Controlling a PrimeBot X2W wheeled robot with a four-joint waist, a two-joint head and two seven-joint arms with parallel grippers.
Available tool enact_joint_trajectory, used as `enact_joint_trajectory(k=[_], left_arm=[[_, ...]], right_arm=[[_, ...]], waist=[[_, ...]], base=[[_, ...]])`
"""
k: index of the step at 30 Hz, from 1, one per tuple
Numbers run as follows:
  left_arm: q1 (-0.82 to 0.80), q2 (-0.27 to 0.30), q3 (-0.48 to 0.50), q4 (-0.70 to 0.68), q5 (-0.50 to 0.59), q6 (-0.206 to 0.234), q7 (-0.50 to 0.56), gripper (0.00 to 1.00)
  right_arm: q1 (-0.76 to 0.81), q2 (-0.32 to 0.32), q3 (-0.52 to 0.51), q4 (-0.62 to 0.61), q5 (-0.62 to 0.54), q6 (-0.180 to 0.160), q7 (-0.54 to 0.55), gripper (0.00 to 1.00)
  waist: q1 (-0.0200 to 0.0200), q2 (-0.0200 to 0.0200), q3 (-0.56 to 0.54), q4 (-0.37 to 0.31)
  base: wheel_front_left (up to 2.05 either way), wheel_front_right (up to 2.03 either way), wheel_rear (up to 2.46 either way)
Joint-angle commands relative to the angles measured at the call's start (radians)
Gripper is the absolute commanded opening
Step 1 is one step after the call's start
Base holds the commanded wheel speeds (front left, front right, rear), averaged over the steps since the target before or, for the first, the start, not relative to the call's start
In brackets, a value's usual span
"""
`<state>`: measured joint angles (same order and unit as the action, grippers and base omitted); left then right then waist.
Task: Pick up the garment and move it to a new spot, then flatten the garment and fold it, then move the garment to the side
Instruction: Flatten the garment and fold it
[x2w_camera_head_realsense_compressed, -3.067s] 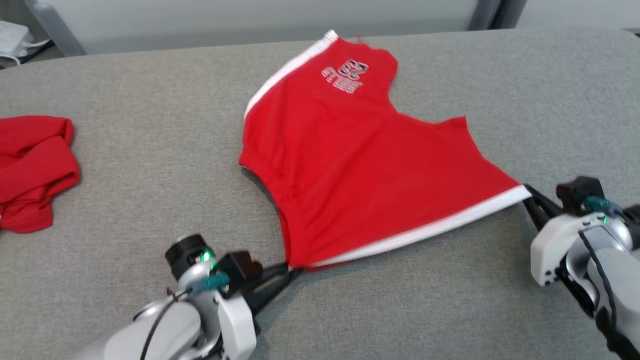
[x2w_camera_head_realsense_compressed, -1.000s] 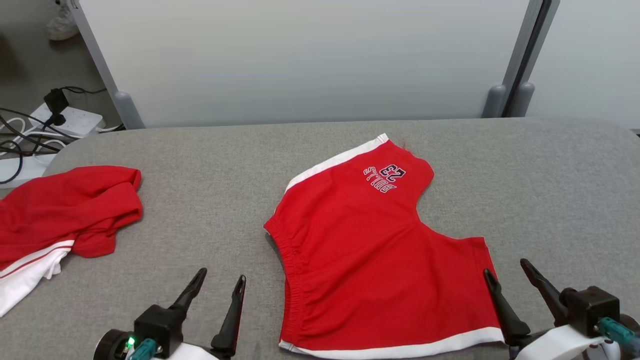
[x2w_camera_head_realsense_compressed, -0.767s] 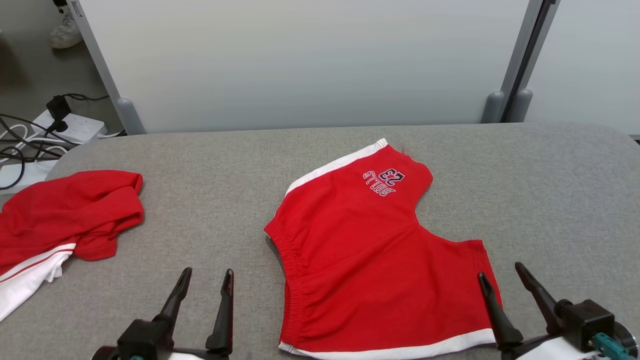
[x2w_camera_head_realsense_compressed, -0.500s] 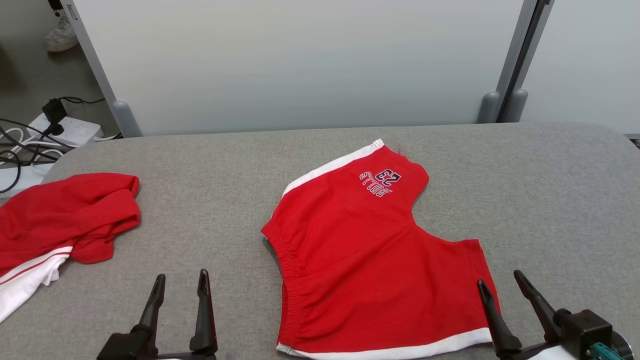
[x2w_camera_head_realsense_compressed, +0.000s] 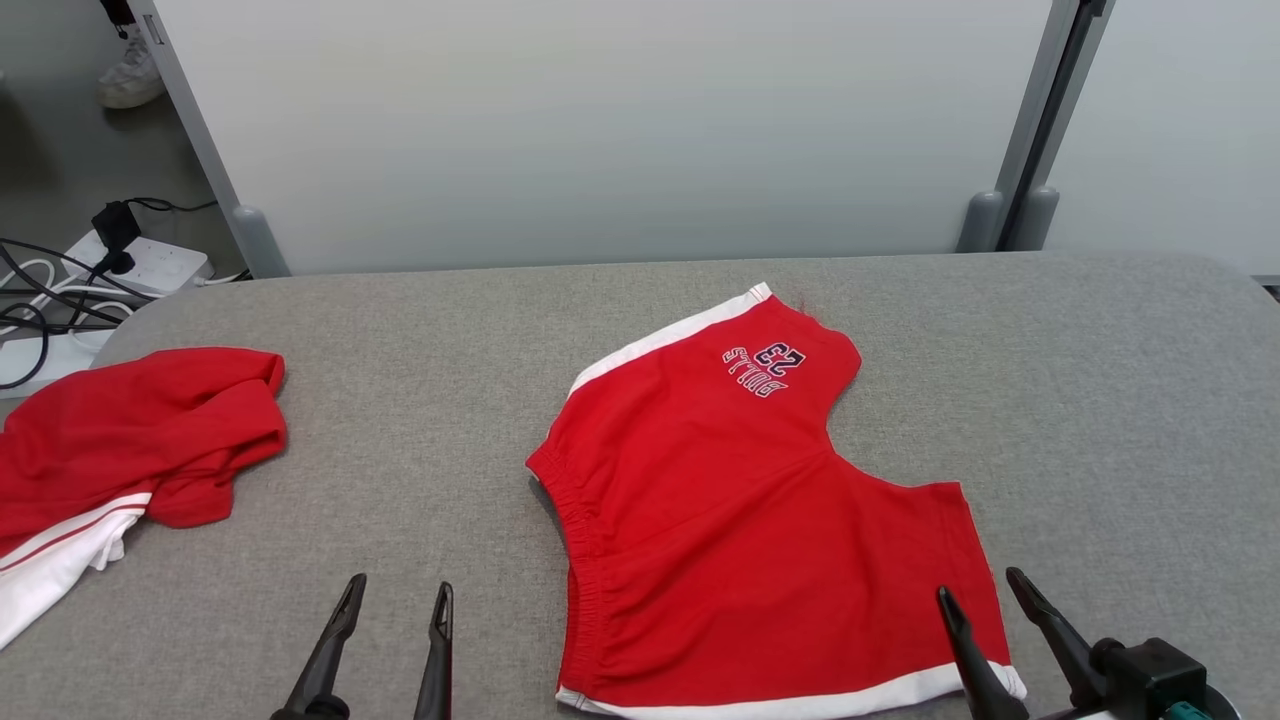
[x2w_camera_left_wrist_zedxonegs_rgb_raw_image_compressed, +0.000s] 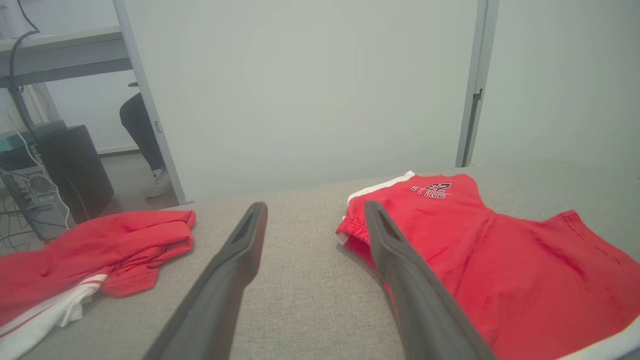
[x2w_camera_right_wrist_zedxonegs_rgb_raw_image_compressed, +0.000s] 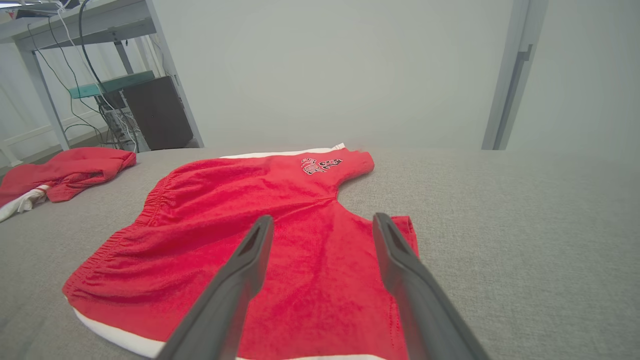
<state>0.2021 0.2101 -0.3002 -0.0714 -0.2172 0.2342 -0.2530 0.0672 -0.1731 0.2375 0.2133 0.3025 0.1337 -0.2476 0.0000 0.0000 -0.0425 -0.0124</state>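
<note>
The garment (x2w_camera_head_realsense_compressed: 740, 520) is a pair of red shorts with white side stripes and a "23" print, lying spread flat on the grey table (x2w_camera_head_realsense_compressed: 420, 400). It also lies ahead in the left wrist view (x2w_camera_left_wrist_zedxonegs_rgb_raw_image_compressed: 500, 260) and the right wrist view (x2w_camera_right_wrist_zedxonegs_rgb_raw_image_compressed: 280, 240). My left gripper (x2w_camera_head_realsense_compressed: 398, 595) stands open at the bottom edge, left of the elastic waistband, holding nothing. My right gripper (x2w_camera_head_realsense_compressed: 980, 585) is open at the lower right, its fingers over the near leg's corner by the white stripe, apart from the cloth.
A second red-and-white garment (x2w_camera_head_realsense_compressed: 120, 450) lies crumpled at the table's left end. A white partition (x2w_camera_head_realsense_compressed: 600, 130) stands behind the table. Cables and a power strip (x2w_camera_head_realsense_compressed: 90, 270) lie on the floor at far left, near a person's shoe (x2w_camera_head_realsense_compressed: 130, 80).
Both grippers let go of the shorts' near corners and drew back toward the bottom edge, open. The head view rose to take in the partition. The shorts lie still, spread flat.
</note>
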Motion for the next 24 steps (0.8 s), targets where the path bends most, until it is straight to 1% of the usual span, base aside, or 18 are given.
enact_joint_trajectory(k=[1, 4, 7, 10, 13, 20, 24], left_arm=[[-0.035, 0.005, 0.050, -0.012, 0.023, -0.017, -0.009, 1.00], [-0.033, -0.011, 0.073, -0.002, 0.035, -0.045, -0.009, 1.00], [-0.019, -0.029, 0.086, 0.020, 0.032, -0.084, -0.009, 1.00], [-0.009, -0.048, 0.104, 0.046, 0.030, -0.109, -0.009, 1.00], [-0.005, -0.054, 0.113, 0.075, 0.040, -0.133, -0.009, 1.00], [-0.005, -0.063, 0.127, 0.118, 0.060, -0.170, -0.009, 1.00], [-0.005, -0.069, 0.133, 0.126, 0.067, -0.179, -0.009, 1.00]], right_arm=[[-0.026, -0.030, 0.024, -0.020, 0.005, -0.003, -0.014, 1.00], [-0.020, -0.046, 0.029, -0.005, -0.006, -0.003, -0.014, 1.00], [-0.010, -0.047, 0.030, 0.001, -0.010, -0.003, -0.014, 1.00], [-0.003, -0.048, 0.035, 0.005, -0.013, -0.003, -0.014, 1.00], [-0.002, -0.048, 0.038, 0.009, -0.010, -0.003, -0.014, 1.00], [-0.006, -0.056, 0.058, 0.023, 0.017, -0.003, -0.014, 1.00], [-0.009, -0.060, 0.066, 0.027, 0.025, -0.003, -0.014, 1.00]], waist=[[0.0000, 0.0000, 0.000, 0.003], [0.0000, 0.0000, -0.001, 0.005], [0.0000, 0.0000, -0.002, 0.008], [0.0000, 0.0000, -0.002, 0.005], [0.0000, 0.0000, -0.002, 0.002], [0.0000, 0.0000, -0.007, -0.005], [0.0000, 0.0000, -0.008, -0.008]], base=[[0.00, 0.00, 0.00], [0.00, 0.00, 0.00], [0.00, 0.00, 0.00], [0.00, 0.00, 0.00], [0.00, 0.00, 0.00], [0.00, 0.00, 0.00], [0.00, 0.00, 0.00]])
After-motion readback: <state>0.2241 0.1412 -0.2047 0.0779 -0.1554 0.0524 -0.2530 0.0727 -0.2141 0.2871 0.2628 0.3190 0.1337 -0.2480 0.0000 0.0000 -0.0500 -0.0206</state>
